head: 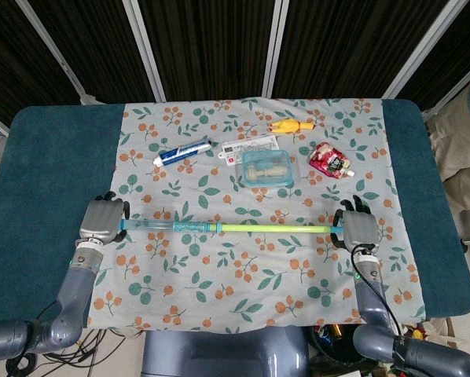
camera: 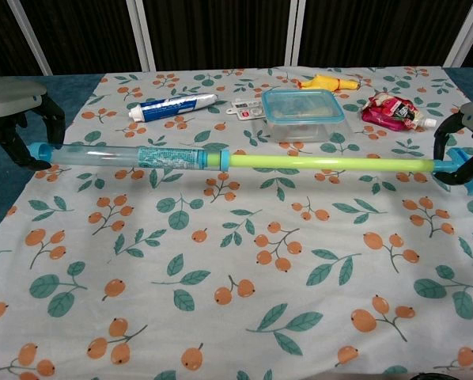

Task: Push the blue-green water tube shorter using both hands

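The water tube [head: 219, 227] [camera: 173, 157] lies across the cloth, extended long. Its left part is a clear blue barrel and its right part is a thin yellow-green rod [head: 274, 228] [camera: 331, 164]. My left hand [head: 102, 220] [camera: 15, 111] holds the barrel's left end, fingers curled around its blue cap. At the rod's right end my right hand [head: 358, 228] [camera: 466, 142] grips the blue handle.
Behind the tube stand a lidded clear box [head: 267, 167] [camera: 301, 112], a toothpaste tube [head: 182, 151] [camera: 172, 106], a small card [head: 249, 146], a yellow rubber chicken [head: 290, 125] [camera: 327, 81] and a red pouch [head: 329, 159] [camera: 392, 110]. The floral cloth [head: 243, 283] covers the table's middle.
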`<state>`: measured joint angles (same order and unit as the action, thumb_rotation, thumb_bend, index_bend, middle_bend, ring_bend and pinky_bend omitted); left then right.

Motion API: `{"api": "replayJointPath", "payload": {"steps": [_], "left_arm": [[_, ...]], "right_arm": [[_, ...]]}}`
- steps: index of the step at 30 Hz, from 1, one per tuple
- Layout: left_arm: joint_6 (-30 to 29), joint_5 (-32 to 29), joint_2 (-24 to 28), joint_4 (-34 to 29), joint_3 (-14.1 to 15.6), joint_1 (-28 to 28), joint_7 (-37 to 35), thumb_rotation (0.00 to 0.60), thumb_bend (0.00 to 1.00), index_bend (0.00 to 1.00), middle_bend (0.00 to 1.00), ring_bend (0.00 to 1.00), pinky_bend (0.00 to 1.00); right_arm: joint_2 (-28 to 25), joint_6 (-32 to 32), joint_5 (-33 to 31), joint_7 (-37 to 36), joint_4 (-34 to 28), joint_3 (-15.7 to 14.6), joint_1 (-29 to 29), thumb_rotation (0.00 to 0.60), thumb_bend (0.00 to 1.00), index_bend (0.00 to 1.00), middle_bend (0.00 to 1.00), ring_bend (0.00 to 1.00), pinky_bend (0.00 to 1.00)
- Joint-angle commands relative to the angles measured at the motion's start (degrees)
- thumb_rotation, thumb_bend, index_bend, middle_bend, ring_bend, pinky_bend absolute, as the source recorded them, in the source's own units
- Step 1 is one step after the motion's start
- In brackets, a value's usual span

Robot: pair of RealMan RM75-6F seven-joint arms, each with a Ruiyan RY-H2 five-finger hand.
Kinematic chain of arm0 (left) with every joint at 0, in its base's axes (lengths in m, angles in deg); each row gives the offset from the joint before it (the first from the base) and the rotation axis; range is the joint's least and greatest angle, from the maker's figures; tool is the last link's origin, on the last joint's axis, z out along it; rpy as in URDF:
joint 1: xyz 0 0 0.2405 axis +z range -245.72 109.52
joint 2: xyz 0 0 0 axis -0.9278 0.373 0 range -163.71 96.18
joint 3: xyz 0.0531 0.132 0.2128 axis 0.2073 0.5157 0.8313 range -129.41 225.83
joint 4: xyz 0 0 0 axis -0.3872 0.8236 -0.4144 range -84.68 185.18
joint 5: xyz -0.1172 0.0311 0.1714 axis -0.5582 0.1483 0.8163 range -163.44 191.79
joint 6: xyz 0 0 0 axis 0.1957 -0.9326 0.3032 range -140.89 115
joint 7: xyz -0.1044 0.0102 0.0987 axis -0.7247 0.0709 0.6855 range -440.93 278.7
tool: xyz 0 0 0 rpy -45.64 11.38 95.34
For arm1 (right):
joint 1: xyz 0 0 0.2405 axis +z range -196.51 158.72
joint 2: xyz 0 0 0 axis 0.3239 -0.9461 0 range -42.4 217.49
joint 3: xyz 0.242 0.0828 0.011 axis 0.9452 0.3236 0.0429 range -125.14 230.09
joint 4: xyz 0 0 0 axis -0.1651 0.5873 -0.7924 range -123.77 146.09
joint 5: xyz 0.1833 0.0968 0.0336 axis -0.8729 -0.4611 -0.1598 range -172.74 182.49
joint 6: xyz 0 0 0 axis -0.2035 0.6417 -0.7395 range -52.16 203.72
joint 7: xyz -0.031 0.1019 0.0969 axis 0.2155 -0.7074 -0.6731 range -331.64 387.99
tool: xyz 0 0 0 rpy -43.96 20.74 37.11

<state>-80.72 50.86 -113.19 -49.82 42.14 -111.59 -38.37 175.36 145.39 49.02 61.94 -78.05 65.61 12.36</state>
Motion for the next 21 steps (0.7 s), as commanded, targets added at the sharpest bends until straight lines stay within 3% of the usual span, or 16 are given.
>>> {"api": "replayJointPath", "payload": {"steps": [1, 21], "left_arm": [[-0.1, -0.1, -0.2, -0.1, -0.1, 0.0, 0.0, 0.600, 0.32, 0.55, 0.40, 0.15, 0.28], [0.0, 0.8, 0.4, -1.0, 0.6, 0.3, 0.4, 0.600, 0.32, 0.56, 0.40, 0.15, 0.28]], "right_arm": [[0.1, 0.1, 0.1, 0.0, 0.0, -0.4, -0.2, 0.600, 0.36, 0.69, 0.17, 0.04, 0.15], [0.6, 1.2, 0.2, 1.7, -1.1, -0.6, 0.1, 0.600, 0.36, 0.70, 0.17, 0.04, 0.15]]}}
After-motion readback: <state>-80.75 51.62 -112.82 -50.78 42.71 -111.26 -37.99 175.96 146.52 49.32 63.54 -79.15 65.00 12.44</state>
